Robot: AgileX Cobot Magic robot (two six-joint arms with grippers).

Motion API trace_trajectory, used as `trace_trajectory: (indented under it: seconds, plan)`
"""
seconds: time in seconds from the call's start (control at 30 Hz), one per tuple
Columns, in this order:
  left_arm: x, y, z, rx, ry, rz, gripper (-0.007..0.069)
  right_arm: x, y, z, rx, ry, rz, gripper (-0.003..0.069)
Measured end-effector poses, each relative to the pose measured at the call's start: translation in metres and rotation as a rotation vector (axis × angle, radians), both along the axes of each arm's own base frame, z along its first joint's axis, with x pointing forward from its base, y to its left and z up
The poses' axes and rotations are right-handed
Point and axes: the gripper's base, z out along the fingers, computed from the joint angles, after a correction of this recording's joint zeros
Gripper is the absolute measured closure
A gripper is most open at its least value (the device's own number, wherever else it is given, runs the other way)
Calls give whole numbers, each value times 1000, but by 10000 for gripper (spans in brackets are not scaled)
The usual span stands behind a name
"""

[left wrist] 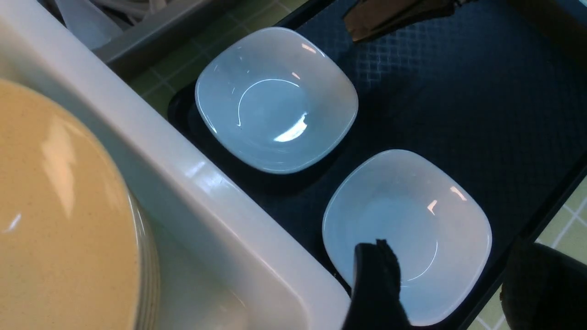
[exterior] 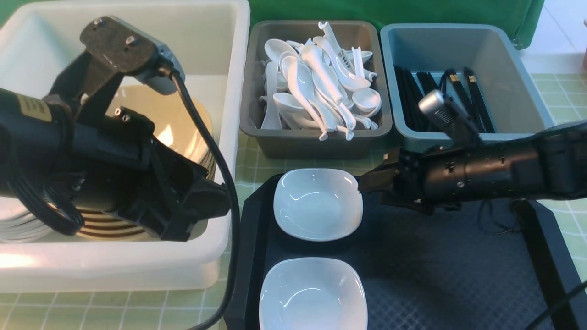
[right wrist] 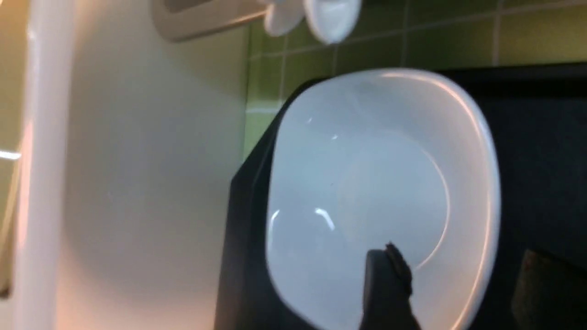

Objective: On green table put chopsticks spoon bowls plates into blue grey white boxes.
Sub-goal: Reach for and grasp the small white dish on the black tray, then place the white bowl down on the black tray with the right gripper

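Right gripper (exterior: 367,182), fingers parted, straddles the far white dish (exterior: 316,204) at its 3 o'clock rim, apparently to pinch it; left gripper (left wrist: 454,279) hangs parted, empty

At the back a green cloth backdrop (exterior: 390,9), pale floor (exterior: 562,36) (brightly lit) to its right.

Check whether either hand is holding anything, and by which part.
Nothing is held. The right hand straddles the rim of the farther glossy white rounded-square dish, jaws apart, not clamped. The left hand is open and empty.
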Motion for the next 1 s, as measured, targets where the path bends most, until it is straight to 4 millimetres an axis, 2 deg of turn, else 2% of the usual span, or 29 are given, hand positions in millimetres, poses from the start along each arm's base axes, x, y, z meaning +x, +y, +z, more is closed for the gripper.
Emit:
trace_trajectory:
  seconds: [0.03, 0.23, 0.53, 0.63, 0.77, 0.8, 0.93, 1.0]
  plan:
    - [0, 0, 0, 0, 0, 0, 306, 0, 0, 0, 1, -2, 0, 276]
    - [0, -1, -1, -8, 6, 0, 333, 7, 2, -32, 24, 86, -32, 276]
    - [0, -1, 0, -19, 6, 2, 340, 11, 14, -47, 67, 57, 15, 286]
    - [0, -1, 0, -20, 7, 2, 340, 12, 15, -49, 61, 44, 32, 369]
    - [0, -1, 0, -20, 7, 2, 340, 12, 15, -49, 58, 39, 34, 563]
    - [0, -1, 0, -20, 7, 2, 340, 13, 14, -48, 59, 35, 33, 587]
    - [0, -1, 0, -19, 8, 2, 340, 14, 4, -29, 66, -26, 42, 609]
    - [-1, -1, -1, -18, 12, 0, 340, 11, -10, -6, 71, -72, 39, 609]
